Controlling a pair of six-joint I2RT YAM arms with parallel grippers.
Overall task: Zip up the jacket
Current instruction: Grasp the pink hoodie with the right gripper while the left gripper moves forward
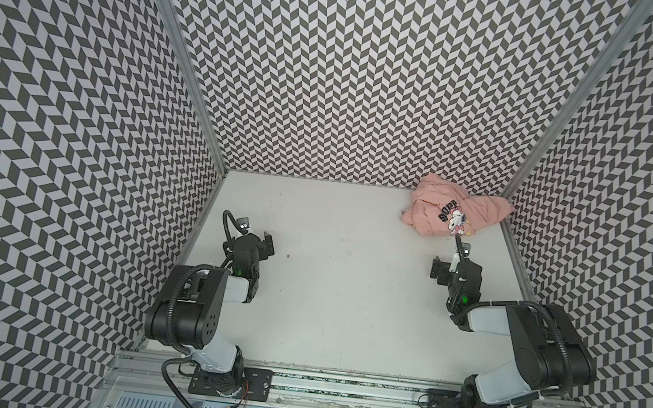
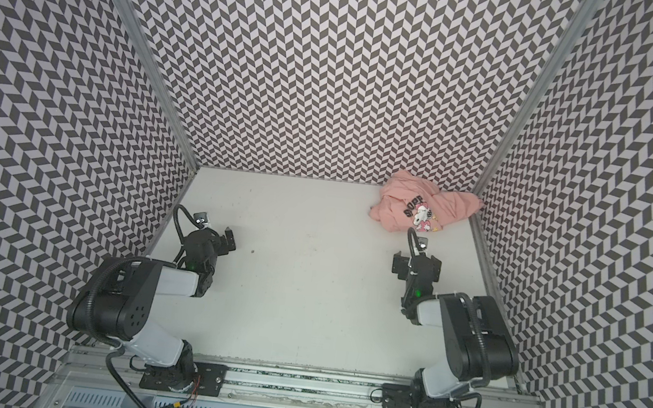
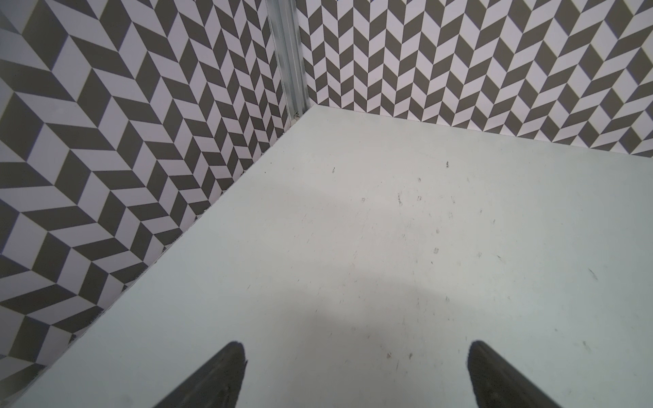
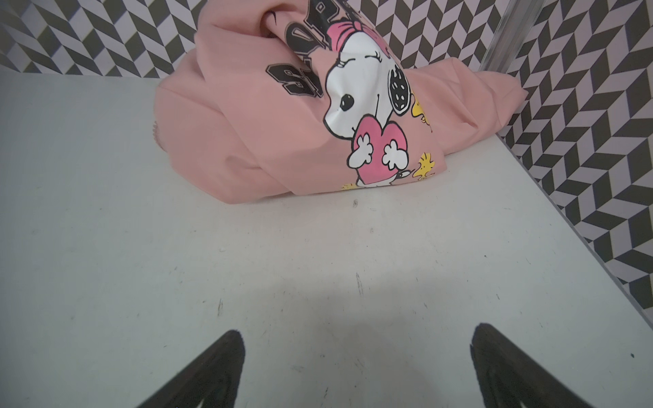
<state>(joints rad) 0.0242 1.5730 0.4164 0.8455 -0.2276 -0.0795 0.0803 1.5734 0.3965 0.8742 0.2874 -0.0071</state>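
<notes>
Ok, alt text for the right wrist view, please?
A crumpled pink jacket with a cartoon dog print lies on the white table in the corner of chevron-patterned walls. The right pincer stands open and empty, short of it.

Bright, even, diffuse from overhead. Soft shadows on table (image 4: 353, 318) in wrist views. Little bowing of walls (image 1: 51, 140) at edges. Blur on near fingertips (image 4: 212, 371).

Walls (image 1: 373, 72): grey-and-white chevron pattern on three sides.
Corner posts (image 1: 179, 50): bare aluminium.
Table (image 1: 346, 308): white, scuffed, evenly lit.
</notes>
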